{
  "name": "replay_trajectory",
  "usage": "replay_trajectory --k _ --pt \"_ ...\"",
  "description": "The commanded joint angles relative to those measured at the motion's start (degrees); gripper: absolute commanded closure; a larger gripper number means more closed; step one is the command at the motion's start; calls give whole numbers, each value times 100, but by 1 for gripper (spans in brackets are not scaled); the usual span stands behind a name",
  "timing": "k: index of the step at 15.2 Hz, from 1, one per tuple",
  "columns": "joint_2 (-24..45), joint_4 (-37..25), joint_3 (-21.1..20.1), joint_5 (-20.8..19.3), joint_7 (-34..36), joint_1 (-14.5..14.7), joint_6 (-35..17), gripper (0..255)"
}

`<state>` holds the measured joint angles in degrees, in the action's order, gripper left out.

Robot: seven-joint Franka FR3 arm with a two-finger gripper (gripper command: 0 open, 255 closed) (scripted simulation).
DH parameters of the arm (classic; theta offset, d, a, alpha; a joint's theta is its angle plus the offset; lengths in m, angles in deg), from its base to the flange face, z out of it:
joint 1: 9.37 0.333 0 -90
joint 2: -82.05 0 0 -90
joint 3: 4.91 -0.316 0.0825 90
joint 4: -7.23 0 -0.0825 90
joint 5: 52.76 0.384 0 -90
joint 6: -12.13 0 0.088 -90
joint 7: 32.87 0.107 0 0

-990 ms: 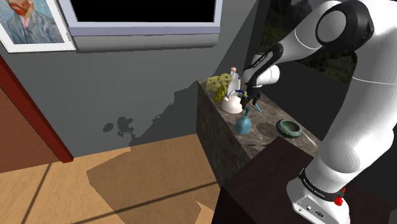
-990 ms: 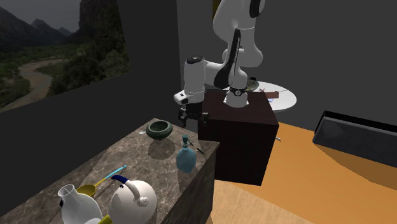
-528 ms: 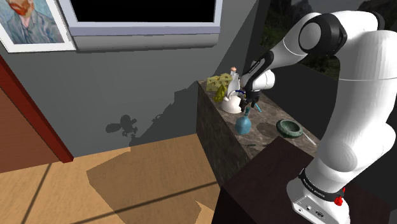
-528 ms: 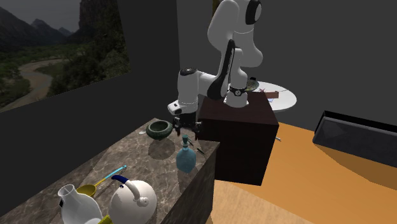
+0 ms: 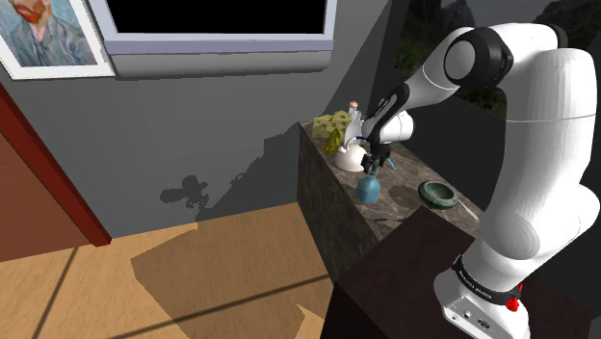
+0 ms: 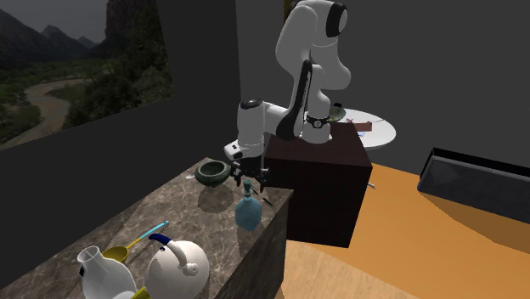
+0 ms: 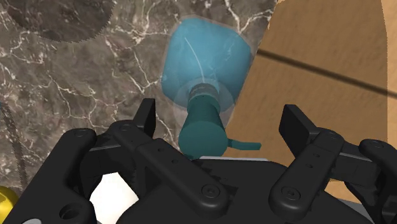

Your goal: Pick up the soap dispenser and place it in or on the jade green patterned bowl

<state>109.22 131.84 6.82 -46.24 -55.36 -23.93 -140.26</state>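
The pincer is released: its two black fingers stand well apart. Directly below it, the soap dispenser stands upright on the marble surface. The dispenser is a translucent blue bottle with a teal pump. The pump head sits between the fingers, nearer one than the other, and neither finger touches it. In the shoulder view, the pincer hangs just above the dispenser. The dark green bowl rests on the same surface to the shoulder view's right of the pincer, apart from the dispenser. In the second exterior view, a white kettle with a blue handle stands well away from the pincer, at the surface's far end from the dark stand.
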Motion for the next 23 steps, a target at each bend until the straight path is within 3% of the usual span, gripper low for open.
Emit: replay_trajectory --k 1,3,4,13,23 --pt "2 -1 -1 1 -1 -1 -3 0" --pt "2 0 -1 1 -1 -1 -2 0" --pt "2 0 -1 1 -1 -1 -2 255" --pt "2 -1 -1 1 -1 -1 -3 255" --pt "-675 63 171 -225 137 131 602 255"
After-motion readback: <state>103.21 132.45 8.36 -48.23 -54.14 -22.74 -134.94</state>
